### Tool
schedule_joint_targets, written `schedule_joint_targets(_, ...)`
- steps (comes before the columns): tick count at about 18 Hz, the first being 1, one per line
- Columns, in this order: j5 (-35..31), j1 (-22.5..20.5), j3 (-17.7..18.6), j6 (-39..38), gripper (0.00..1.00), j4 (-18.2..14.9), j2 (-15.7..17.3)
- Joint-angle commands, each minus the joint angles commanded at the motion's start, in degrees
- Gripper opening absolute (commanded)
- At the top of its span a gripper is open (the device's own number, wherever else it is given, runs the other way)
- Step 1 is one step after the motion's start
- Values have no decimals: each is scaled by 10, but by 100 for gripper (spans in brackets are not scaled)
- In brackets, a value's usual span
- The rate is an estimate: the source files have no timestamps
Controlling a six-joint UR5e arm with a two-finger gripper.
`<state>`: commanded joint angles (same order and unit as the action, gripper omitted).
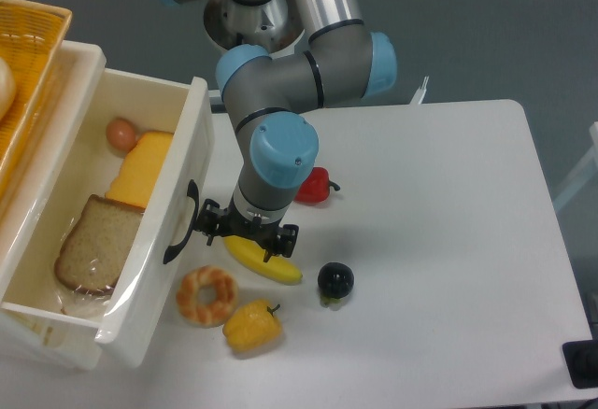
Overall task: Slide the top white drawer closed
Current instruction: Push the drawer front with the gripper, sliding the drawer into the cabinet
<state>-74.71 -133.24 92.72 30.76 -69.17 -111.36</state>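
Observation:
The top white drawer (190, 138) stands pulled out at the left, its front panel carrying a curved black handle (179, 224). Inside lie a bread slice (93, 246), a yellow cheese block (142, 168) and a brown egg (121, 133). My gripper (248, 230) points down just right of the drawer front, open, with nothing between its fingers. Its left finger (209, 216) is at the handle, touching or nearly touching the front panel. The lower drawer is hidden beneath.
On the table by the gripper lie a banana (268, 263), a donut (207, 295), a yellow pepper (252, 325), a red pepper (314, 185) and a black round fruit (335, 280). A yellow wicker basket (28, 54) sits on the cabinet top at far left.

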Motion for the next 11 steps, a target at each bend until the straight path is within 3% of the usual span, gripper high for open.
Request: schedule_joint_targets(11,6,19,1,4,100,-7,13)
